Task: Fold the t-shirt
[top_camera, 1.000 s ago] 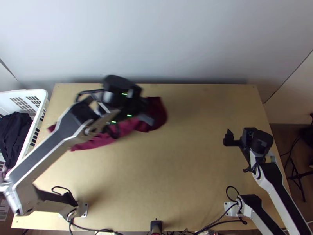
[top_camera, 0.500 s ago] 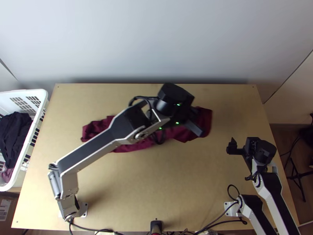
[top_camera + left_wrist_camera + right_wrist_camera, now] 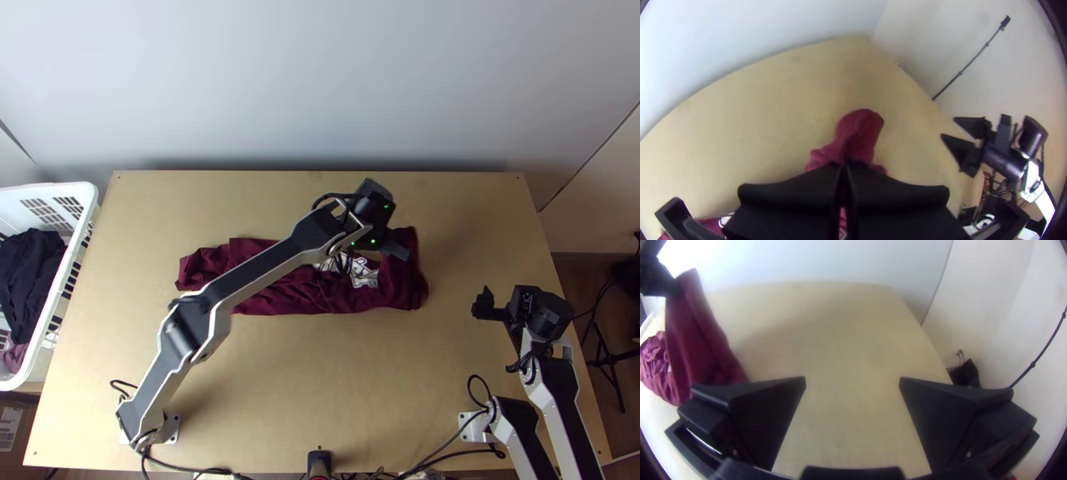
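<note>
I am clamping my black left gripper [image 3: 390, 245] on the maroon fabric t-shirt [image 3: 296, 294], lying bunched across the light wooden table's [image 3: 320, 376] middle, and holding my black right gripper [image 3: 502, 306] apart at the table's right

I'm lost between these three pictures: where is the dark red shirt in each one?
Top view: the shirt lies bunched across the table's middle, partly under the left arm.
Left wrist view: it is pinched between the left gripper's fingers, jutting beyond them.
Right wrist view: it hangs from the left gripper, beyond the right gripper.
Shared landmark: the wooden table.
</note>
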`<action>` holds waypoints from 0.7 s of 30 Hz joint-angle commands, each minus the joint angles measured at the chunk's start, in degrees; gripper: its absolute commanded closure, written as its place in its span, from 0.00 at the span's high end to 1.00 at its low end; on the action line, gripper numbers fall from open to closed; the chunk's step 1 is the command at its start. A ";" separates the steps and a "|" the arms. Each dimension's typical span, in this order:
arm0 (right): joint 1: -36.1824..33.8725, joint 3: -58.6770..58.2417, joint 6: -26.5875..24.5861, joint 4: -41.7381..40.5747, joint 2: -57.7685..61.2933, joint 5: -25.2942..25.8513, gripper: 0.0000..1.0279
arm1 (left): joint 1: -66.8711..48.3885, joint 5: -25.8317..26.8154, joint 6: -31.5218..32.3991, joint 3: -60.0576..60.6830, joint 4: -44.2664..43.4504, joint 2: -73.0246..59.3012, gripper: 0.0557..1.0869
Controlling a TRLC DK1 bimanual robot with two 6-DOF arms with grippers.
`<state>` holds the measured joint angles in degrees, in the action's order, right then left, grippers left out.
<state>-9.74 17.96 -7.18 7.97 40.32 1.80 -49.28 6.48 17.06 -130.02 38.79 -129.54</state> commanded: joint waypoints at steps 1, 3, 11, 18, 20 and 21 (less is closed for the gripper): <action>-0.02 0.33 -0.03 0.03 -0.24 -0.57 0.95 | 6.03 0.11 -1.33 0.11 -0.73 -9.68 0.04; 0.60 0.06 -0.03 0.03 -0.15 -0.57 0.95 | 7.18 0.11 -1.85 0.11 -0.82 -11.35 0.13; 4.20 -0.20 2.35 0.47 0.03 -0.66 0.96 | 10.08 0.99 -0.80 -0.06 6.21 -10.12 0.95; 8.16 1.38 3.93 2.49 0.11 -0.66 0.96 | 9.11 4.07 -0.27 0.38 21.77 3.85 0.95; 8.33 1.73 4.72 2.40 0.29 -0.75 0.96 | 8.76 3.45 -0.71 3.54 22.30 8.86 0.95; 8.51 1.91 4.89 2.40 0.64 -1.10 0.96 | 8.58 3.54 -0.54 4.42 23.62 10.53 0.95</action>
<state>-3.36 18.81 -4.03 9.78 40.40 1.04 -40.29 9.47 16.75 -129.45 53.95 -130.19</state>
